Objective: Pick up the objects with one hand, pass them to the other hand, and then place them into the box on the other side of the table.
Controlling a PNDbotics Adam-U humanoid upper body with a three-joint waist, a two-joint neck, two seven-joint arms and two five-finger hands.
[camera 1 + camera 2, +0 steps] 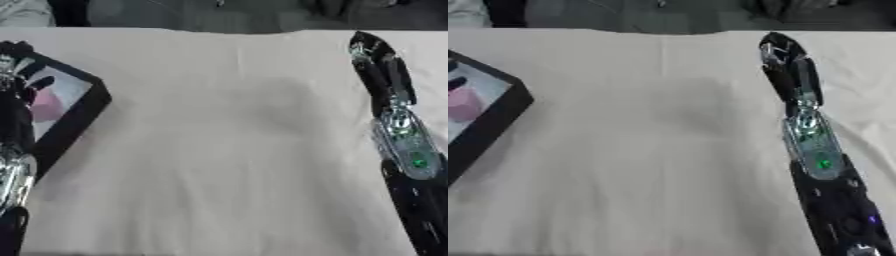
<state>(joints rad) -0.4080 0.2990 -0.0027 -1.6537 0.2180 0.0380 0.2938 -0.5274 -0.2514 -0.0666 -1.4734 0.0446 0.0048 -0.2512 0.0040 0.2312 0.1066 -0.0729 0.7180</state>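
The right hand [785, 62] reaches far over the cloth-covered surface [640, 150], its fingers bent and curved inward, holding nothing. The left hand [13, 75] shows only at the left edge of the left eye view, over the black box [83, 107]; whether its fingers are spread or curled I cannot tell. The task's thing that I can see is a pink object [464, 105], already lying inside the box on its pale bottom. No other loose object shows on the cloth, so the right hand has perhaps nothing to pick here.

The risks, as I judge them: if the left arm pulls back carelessly, it may catch the box wall and push the box askew. The soft cloth may also wrinkle under a sliding hand.
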